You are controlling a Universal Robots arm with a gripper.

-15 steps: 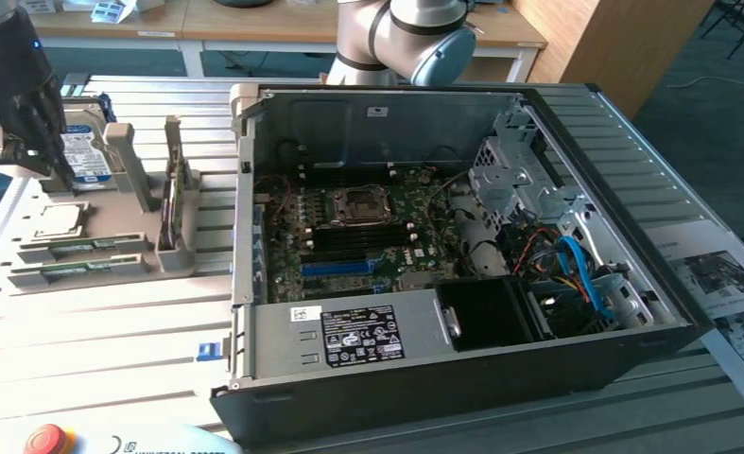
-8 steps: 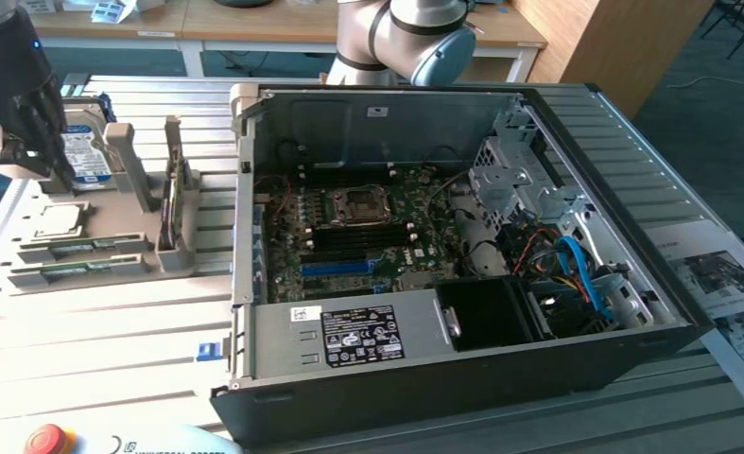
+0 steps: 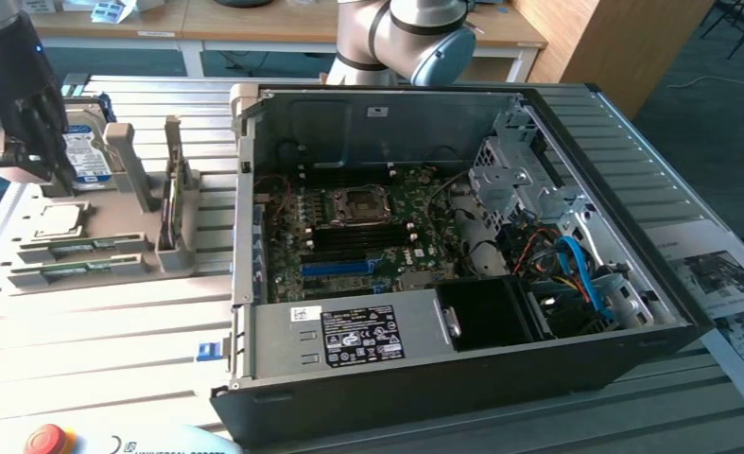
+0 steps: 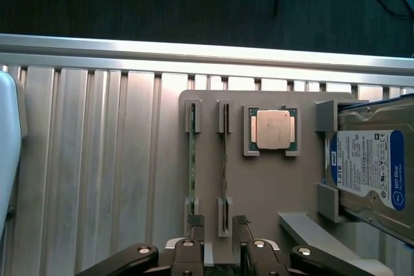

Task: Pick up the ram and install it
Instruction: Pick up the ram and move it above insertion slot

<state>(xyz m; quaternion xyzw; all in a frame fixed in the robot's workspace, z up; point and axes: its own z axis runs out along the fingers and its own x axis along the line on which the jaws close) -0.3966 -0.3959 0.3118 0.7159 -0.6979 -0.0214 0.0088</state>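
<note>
Two ram sticks stand on edge in a grey holder plate (image 4: 272, 192), side by side: one ram stick (image 4: 192, 166) and a second ram stick (image 4: 224, 166). My gripper (image 4: 218, 223) is open above their near ends, its fingertips (image 4: 196, 222) apart, and the second stick's line runs between them. It holds nothing. In the exterior view the gripper (image 3: 54, 182) hangs over the holder at the far left, with the ram sticks (image 3: 79, 250) lying below it. The open computer case (image 3: 674, 312) shows the motherboard with its blue slot (image 3: 346, 267).
A CPU chip (image 4: 272, 130) sits in a recess of the holder plate, and a blue-labelled hard drive (image 4: 365, 169) stands in a bracket beside it. The slatted metal table (image 4: 97, 159) carries everything. A red stop button (image 3: 46, 440) is at the front edge, and papers (image 3: 725, 284) lie on the exterior view's right.
</note>
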